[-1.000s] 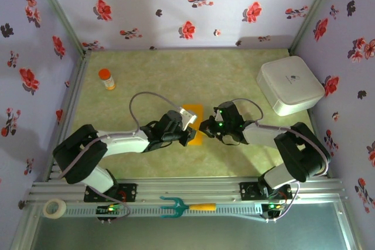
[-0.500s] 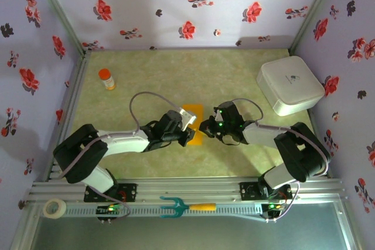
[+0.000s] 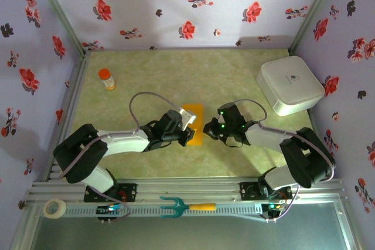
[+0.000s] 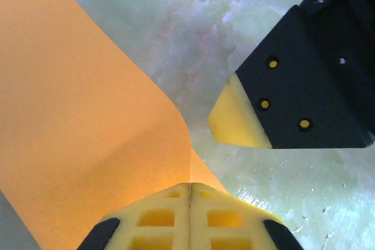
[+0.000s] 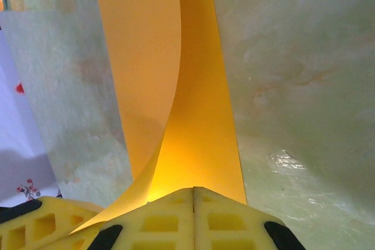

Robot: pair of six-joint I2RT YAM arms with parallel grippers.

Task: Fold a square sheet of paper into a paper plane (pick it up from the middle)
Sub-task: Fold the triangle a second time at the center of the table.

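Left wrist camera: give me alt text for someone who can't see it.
The left gripper, shut, pinches the edge of a curled orange sheet of paper on a green marbled table. The right gripper sits just beside the paper, apart from it.

Readable text: none can be made out.
White box (image 3: 290,86), far right: a small dark mark on its lid, too small to read.
Orange-capped bottle (image 3: 106,79), far left: too small and blurred to read.

The square sheet of paper (image 3: 195,122) (image 4: 88,139) (image 5: 196,115), plain orange-yellow, lies near the middle of the table (image 3: 152,80), one part flat, the other curling upward to an edge pinched in my left gripper (image 4: 190,198).
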